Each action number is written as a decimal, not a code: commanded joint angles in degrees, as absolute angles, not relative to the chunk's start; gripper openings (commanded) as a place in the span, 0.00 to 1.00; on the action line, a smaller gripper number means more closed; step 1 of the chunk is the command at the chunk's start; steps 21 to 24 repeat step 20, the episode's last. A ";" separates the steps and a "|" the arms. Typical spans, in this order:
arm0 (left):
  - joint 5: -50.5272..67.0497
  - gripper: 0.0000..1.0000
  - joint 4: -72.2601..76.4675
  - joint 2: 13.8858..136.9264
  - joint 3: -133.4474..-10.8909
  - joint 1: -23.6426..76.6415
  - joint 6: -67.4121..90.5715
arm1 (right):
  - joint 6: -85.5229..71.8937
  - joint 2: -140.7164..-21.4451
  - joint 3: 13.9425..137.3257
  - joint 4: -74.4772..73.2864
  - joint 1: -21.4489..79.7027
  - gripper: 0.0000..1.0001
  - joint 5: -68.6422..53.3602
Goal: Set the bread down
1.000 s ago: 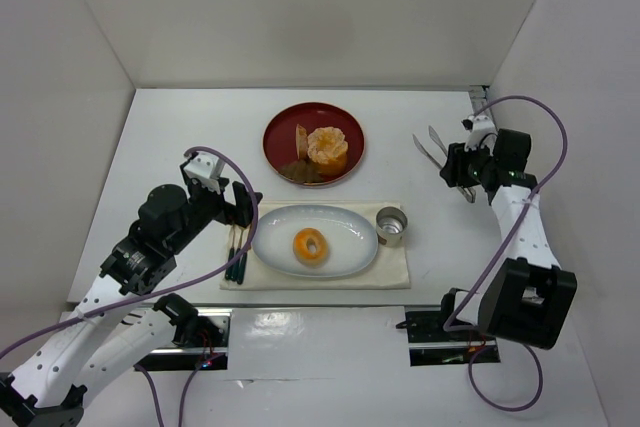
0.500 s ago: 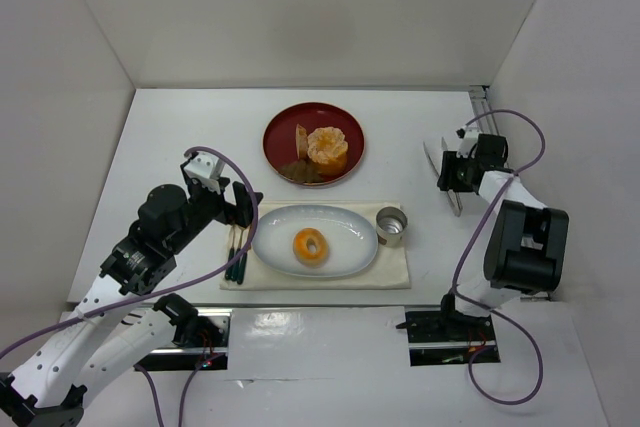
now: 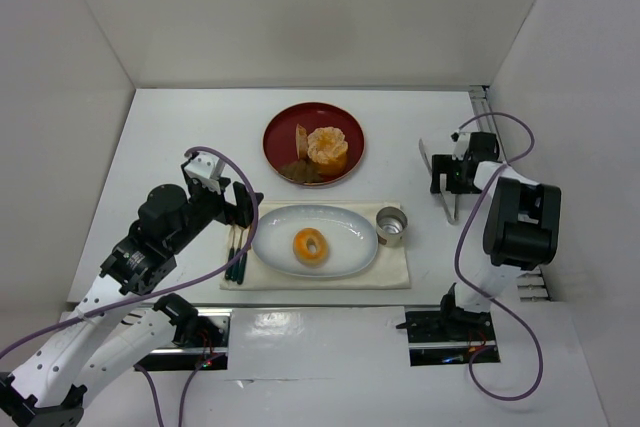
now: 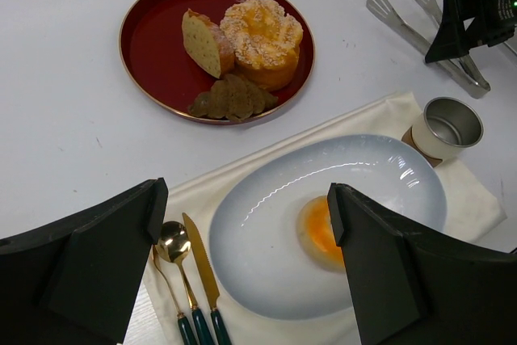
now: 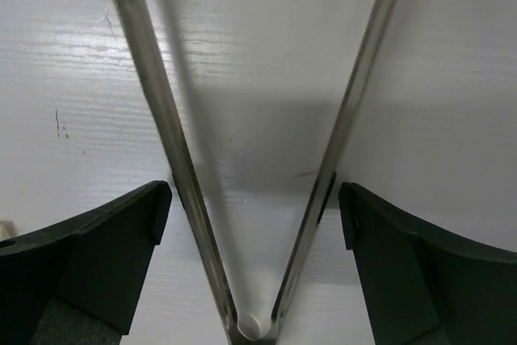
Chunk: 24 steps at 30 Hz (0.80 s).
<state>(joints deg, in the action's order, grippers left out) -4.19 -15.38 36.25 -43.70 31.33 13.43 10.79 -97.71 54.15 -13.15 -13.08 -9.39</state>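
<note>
The bread, a golden-orange ring with a centre hole, lies on the white oval plate. In the left wrist view the bread is partly hidden behind my right-hand finger. My left gripper hangs open just left of the plate, holding nothing. At the far right, my right gripper is open and straddles the metal tongs that lie on the table. A small gap shows between each finger and the tong arms.
Behind the white plate stands a red plate with a lumpy orange mound, a tan slice and brown pieces. A metal cup sits right of the plate on a cream cloth. A spoon and knife lie on its left. White walls enclose the table.
My right gripper has opened and let go of the tongs, which now rest on the table. The right arm has lowered its gripper to the table. The left arm and the bread have not moved.
</note>
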 commanded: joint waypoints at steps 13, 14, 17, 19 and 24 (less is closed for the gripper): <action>-3.60 1.00 -12.48 36.39 -43.42 31.46 12.39 | 7.52 -64.53 53.53 -18.02 -13.80 1.00 -13.02; -3.60 1.00 -12.48 36.39 -42.90 31.46 12.39 | 4.86 -63.21 52.92 -17.50 -13.80 1.00 -12.14; -3.60 1.00 -12.48 37.00 -42.89 31.46 12.39 | 2.37 -59.77 52.38 -18.19 -13.28 1.00 -15.54; -3.08 1.00 -12.48 37.62 -42.89 31.46 12.39 | 2.37 -57.66 50.63 -16.71 -12.74 1.00 -15.82; -3.08 1.00 -12.48 37.62 -42.89 31.46 11.87 | 1.76 -57.66 50.02 -16.70 -12.74 1.00 -15.82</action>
